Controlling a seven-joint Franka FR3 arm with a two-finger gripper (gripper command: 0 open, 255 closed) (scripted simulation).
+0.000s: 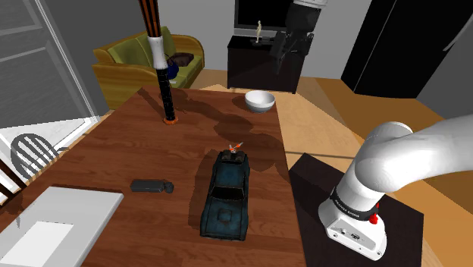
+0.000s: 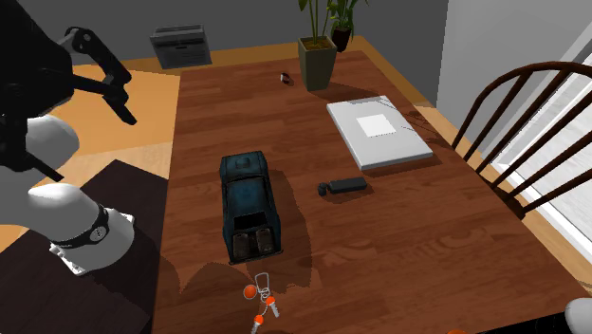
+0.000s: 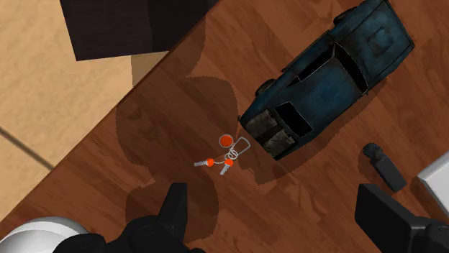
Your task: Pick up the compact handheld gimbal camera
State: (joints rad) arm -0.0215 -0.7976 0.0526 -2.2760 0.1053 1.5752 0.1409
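**Pincer high and empty, nothing grasped yet**

The task looks barely begun. The black two-finger pincer (image 1: 283, 47) hangs well above the reddish-brown, wood-grained counter (image 1: 189, 129). Its fingers stand wide apart with nothing between them. The approach, the descent, the closing and the lift are all left to do.

The small, dark grey, bar-shaped handheld gimbal camera (image 1: 151, 186) lies flat on the counter. It is off one long side of the dusty blue-black toy car (image 1: 227, 196), near it but not touching. It lies between the car and a flat white rectangular slab (image 1: 53, 227), which is probably a closed laptop. One end of the camera has a rounded head and the rest is a slim, matte, straight-sided handle.

The car is boxy, with a worn, mottled finish and an open cargo bed. Just off that bed end lies a thin metal key ring with orange tags (image 3: 227, 154). A smooth white round bowl (image 1: 259, 100) sits well beyond the car's same end.

In the wrist view the pincer (image 3: 277, 223) looks down over the keys and the car's bed end, with the camera (image 3: 383, 167) off to the side. I judge that the pincer must first travel across the car to the camera's side before it comes down.
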